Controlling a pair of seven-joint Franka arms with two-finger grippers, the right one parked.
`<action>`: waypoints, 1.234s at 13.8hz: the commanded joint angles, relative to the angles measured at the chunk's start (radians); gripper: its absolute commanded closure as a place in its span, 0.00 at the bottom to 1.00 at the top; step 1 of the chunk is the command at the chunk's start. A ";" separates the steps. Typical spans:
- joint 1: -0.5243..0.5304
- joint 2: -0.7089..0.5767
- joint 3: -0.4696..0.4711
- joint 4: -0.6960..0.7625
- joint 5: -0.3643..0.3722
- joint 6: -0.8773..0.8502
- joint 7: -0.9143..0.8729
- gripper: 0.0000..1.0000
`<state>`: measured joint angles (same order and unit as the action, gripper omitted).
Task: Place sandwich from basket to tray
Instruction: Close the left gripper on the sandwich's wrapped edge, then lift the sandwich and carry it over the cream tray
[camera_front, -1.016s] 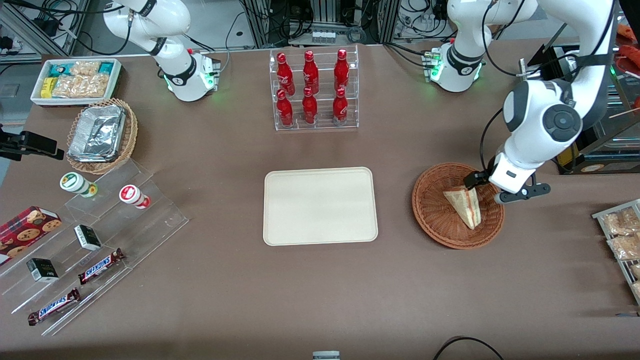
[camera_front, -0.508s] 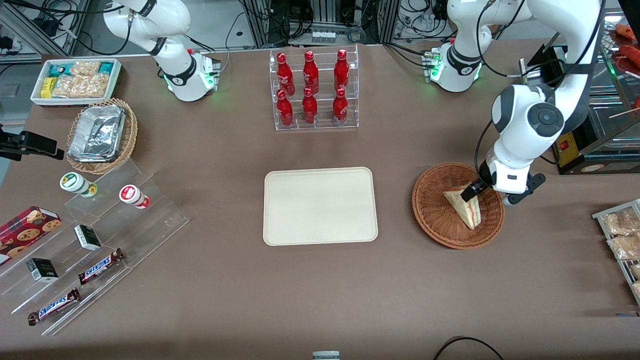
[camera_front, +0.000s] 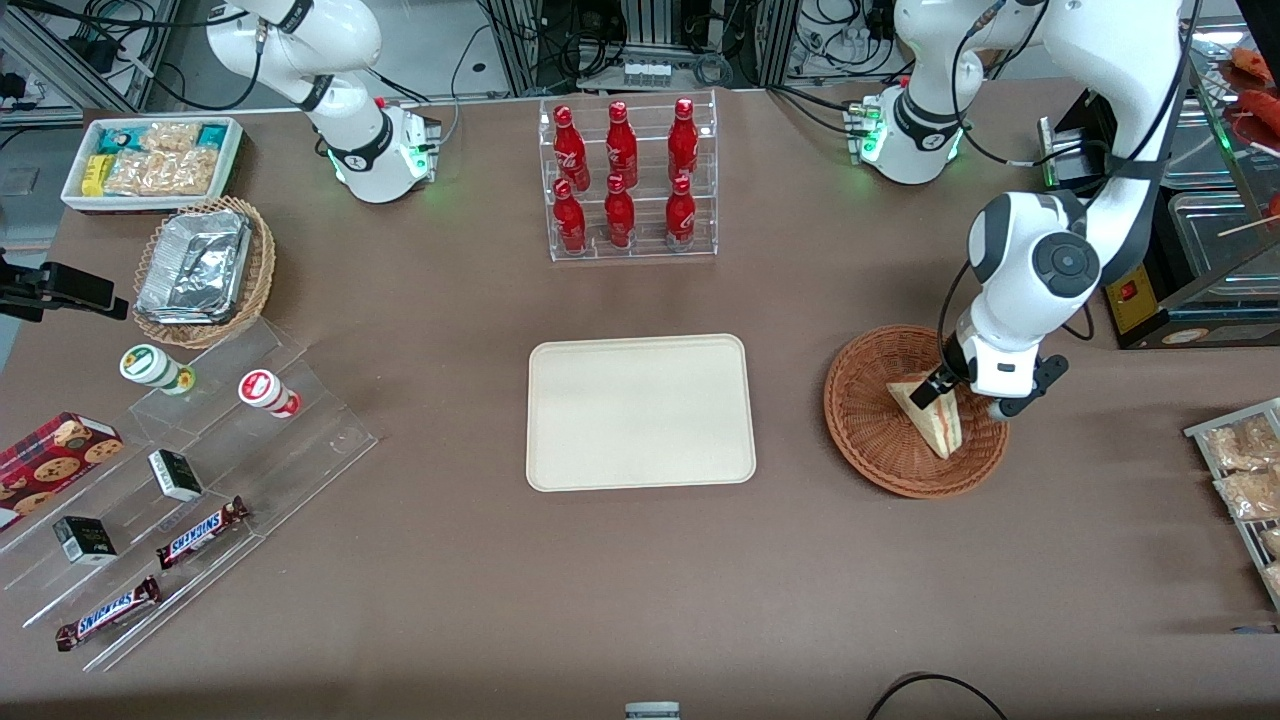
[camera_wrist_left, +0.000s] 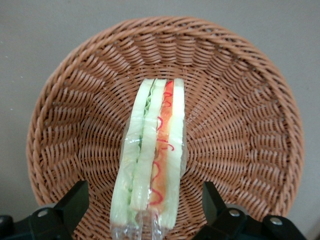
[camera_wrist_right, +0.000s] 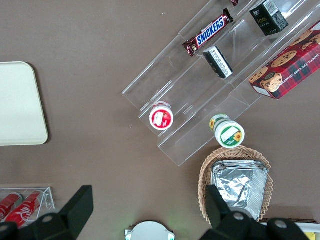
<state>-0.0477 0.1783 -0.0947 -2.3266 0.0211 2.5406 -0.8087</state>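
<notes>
Sandwich: your sandwich (camera_front: 930, 418) lies in the basket (camera_front: 868, 432), standing on edge with its filling layers up in the wrist view (camera_wrist_left: 152, 165); nothing has been lifted.
Gripper: your gripper (camera_front: 935, 388) hangs over the basket, just above the sandwich's end farther from the front camera. Its fingers (camera_wrist_left: 74, 202) are spread wide, one on each side of the sandwich, gripping nothing.
Tray: the tray (camera_front: 640, 412) sits well apart from the basket, toward the parked arm's end of the table, with nothing on it.
Progress: approach looks nearly finished; you have the closing, lift, carry and release left.
Hidden: whether the fingertips touch the bread is probably not decidable; the wrist view cuts off the sandwich's near end.
</notes>
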 joint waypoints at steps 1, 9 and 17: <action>-0.004 0.036 0.000 -0.004 0.014 0.043 -0.029 0.00; -0.001 0.021 0.000 0.071 0.013 -0.070 0.059 1.00; -0.004 0.134 -0.173 0.484 0.008 -0.462 0.098 1.00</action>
<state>-0.0504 0.2397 -0.2237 -1.9292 0.0215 2.1026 -0.7233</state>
